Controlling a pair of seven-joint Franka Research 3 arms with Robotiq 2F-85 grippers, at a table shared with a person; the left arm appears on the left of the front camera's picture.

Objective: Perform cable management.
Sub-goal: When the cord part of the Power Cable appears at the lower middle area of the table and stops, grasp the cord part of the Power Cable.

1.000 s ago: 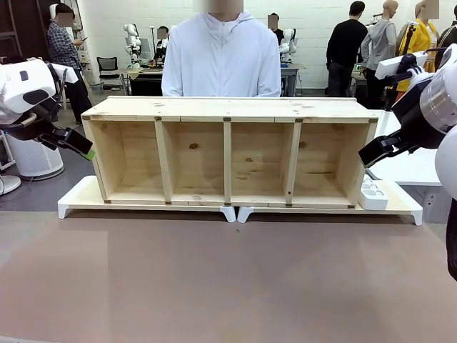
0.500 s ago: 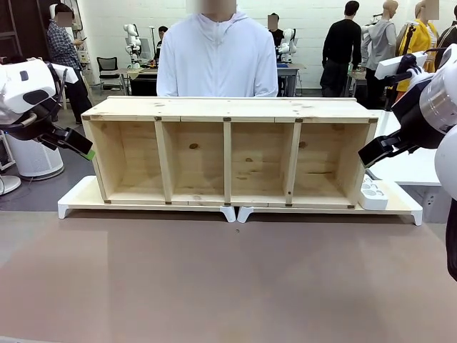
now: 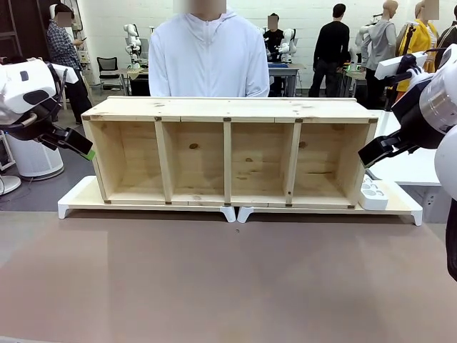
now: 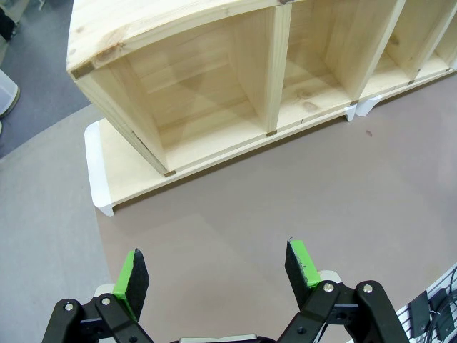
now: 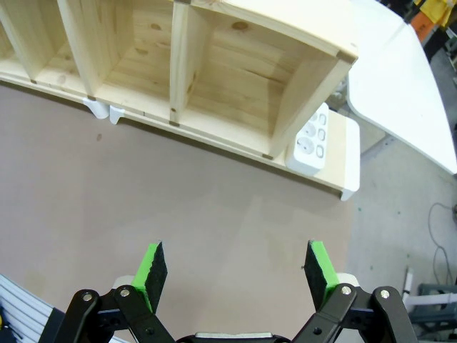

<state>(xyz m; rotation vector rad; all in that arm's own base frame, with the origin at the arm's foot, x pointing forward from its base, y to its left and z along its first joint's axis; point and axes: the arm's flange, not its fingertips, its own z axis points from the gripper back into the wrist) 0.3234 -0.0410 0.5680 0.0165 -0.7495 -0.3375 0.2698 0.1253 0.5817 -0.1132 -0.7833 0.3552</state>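
Brown table bears a shelf; workshop, probably, behind.

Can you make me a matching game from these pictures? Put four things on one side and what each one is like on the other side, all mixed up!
Things:
1. wooden shelf
2. power strip
3. left claw
4. person

What it is like:
A. open, holding nothing
B. standing at the far side, in a white hooded top
C. white, right beside the shelf's right end
D. pale wood, with four compartments

Right pairs: 1-D, 2-C, 3-A, 4-B.
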